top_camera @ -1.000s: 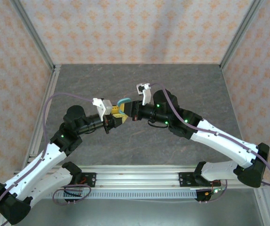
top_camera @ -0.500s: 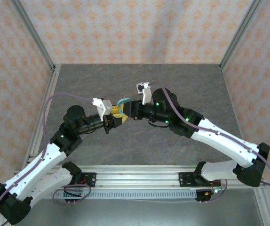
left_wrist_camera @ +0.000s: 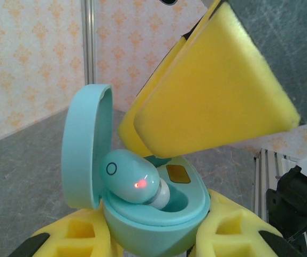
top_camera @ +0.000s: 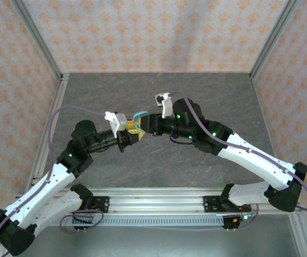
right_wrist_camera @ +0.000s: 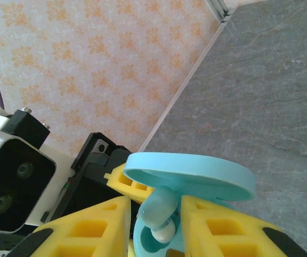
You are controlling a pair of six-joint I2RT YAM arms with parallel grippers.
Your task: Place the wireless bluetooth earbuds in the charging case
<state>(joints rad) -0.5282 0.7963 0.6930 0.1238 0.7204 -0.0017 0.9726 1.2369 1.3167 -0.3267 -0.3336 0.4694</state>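
Observation:
My left gripper (left_wrist_camera: 153, 231) is shut on the base of the open teal charging case (left_wrist_camera: 159, 222), whose lid (left_wrist_camera: 84, 144) stands up. One light teal earbud (left_wrist_camera: 129, 182) with a red light lies tilted in the case, its white tip down in a socket. My right gripper (right_wrist_camera: 156, 227) straddles the earbud (right_wrist_camera: 161, 206) under the case lid (right_wrist_camera: 191, 176). Its yellow foam fingers (right_wrist_camera: 89, 227) stand slightly apart from the bud. In the top view both grippers meet mid-table, left gripper (top_camera: 132, 136), right gripper (top_camera: 145, 125), the case (top_camera: 138, 118) between them.
The grey stone-pattern table (top_camera: 159, 91) stretches around the arms, held above it. Patterned walls and metal frame posts (top_camera: 41, 43) close in the back and sides. A rail (top_camera: 159, 201) runs along the near edge.
The right arm's wrist has shifted very slightly. The left arm and the case stay where they were.

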